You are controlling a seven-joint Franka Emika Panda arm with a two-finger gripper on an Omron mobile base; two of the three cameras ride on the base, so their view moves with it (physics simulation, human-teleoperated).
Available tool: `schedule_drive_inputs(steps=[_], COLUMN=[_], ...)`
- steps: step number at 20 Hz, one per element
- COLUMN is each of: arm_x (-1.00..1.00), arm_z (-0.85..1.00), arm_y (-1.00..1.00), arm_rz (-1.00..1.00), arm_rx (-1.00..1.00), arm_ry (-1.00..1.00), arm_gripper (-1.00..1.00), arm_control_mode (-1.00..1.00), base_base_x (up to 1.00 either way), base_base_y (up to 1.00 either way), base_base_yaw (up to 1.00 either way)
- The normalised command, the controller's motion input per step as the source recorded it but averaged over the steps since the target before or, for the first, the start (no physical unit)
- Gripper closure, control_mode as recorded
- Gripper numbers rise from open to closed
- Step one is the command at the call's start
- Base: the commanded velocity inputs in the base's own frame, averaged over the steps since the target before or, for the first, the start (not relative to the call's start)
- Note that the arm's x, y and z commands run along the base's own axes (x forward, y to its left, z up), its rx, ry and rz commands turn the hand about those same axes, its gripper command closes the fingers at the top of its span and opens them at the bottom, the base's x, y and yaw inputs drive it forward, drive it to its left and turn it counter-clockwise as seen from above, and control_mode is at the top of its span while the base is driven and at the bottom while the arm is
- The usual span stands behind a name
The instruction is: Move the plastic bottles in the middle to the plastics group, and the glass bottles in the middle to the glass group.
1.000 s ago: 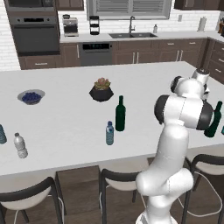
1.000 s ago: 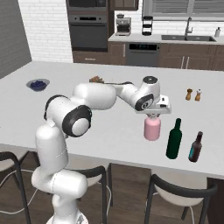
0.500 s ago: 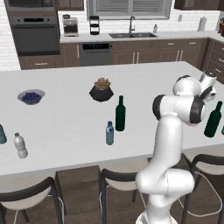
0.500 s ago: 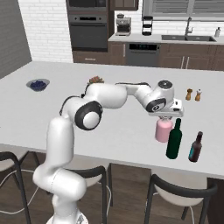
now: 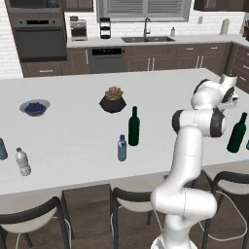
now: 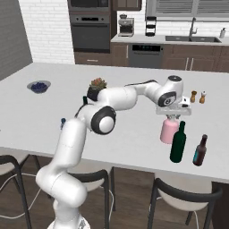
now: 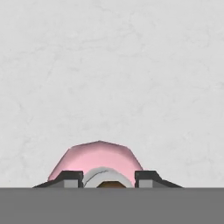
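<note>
The gripper (image 6: 172, 117) points straight down, its fingers (image 7: 70, 179) clamped either side of the neck of the pink bottle (image 6: 169, 130). That bottle is held upright above the white counter (image 6: 134, 129), just left of a green wine bottle (image 6: 178, 143) at the right end; a brown bottle (image 6: 201, 150) stands further right. Mid-counter, a second green wine bottle (image 5: 133, 127) stands with a small blue water bottle (image 5: 121, 148) near it. At the far left end stands a clear white-capped bottle (image 5: 22, 161).
</note>
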Motion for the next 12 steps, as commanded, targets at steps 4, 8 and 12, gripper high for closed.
schedule_drive_inputs(steps=[4,8,12], arm_x=[-0.24,-0.73,-0.44], arm_z=[-0.43,-0.54,-0.34], arm_y=[0.0,0.03,0.35], arm_rz=[0.0,0.0,0.02], arm_rx=[0.0,0.0,0.0], arm_ry=[0.04,-0.22,-0.19], arm_gripper=[1.0,1.0,1.0], arm_control_mode=[-1.0,-1.0,-1.0], base_base_x=[0.0,0.0,0.0], base_base_y=[0.0,0.0,0.0], base_base_yaw=[0.0,0.0,0.0])
